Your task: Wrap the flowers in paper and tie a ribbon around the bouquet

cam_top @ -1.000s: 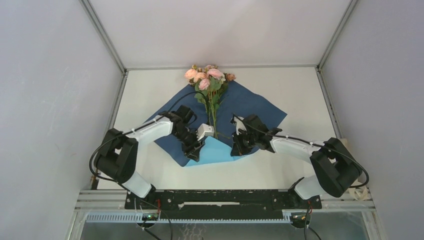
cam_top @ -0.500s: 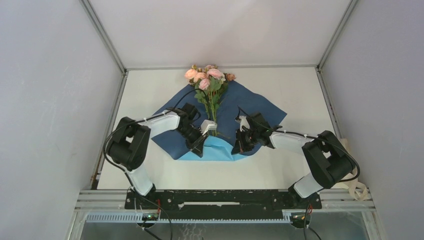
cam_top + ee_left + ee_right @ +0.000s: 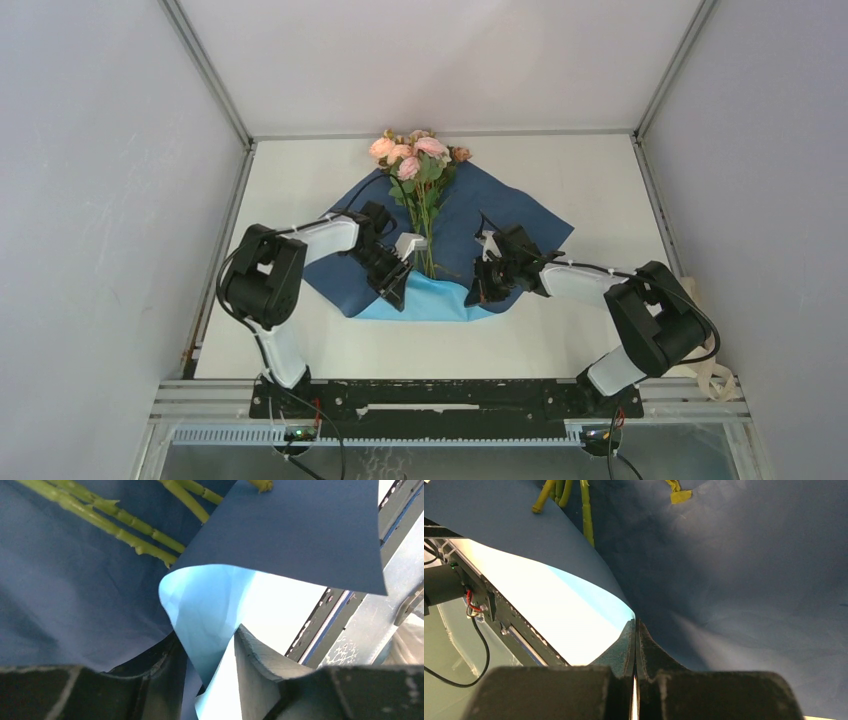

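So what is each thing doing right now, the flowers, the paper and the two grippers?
flowers, lying unwrapped on the paper, stems pointing toward the near side.
paper, spread navy side up, near corner folded over and showing light blue.
left gripper, open, with the folded paper between its fingers.
right gripper, shut on the paper's fold.

Soft, even overhead light; overexposed glare beneath the paper [image 3: 280, 530], wrist views.
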`<state>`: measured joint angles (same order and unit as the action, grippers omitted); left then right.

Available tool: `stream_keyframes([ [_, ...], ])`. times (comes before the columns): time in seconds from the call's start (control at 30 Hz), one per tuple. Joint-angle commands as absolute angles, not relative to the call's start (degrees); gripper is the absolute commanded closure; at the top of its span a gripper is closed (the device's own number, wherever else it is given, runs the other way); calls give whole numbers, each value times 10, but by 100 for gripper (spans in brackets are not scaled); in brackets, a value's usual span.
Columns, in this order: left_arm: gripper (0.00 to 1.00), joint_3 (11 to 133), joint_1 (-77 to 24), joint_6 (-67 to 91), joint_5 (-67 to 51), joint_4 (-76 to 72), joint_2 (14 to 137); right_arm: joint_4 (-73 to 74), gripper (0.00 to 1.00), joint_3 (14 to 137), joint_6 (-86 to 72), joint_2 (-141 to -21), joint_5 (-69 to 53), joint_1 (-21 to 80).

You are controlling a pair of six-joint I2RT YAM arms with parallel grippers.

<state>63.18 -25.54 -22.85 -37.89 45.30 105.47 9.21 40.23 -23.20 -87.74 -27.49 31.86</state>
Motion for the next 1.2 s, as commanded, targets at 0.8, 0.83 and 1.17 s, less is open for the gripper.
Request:
stream_keyframes([
  [0.8,100,600,-231,-182,-397,443,1036,123,66,409,-296,-789,-122,327],
  [0.83,100,602,-231,-175,-388,441,1038,132,64,410,-293,-767,-102,330],
  [1.17,94,606,-232,-151,-364,432,1055,57,77,411,-275,-749,-135,433],
])
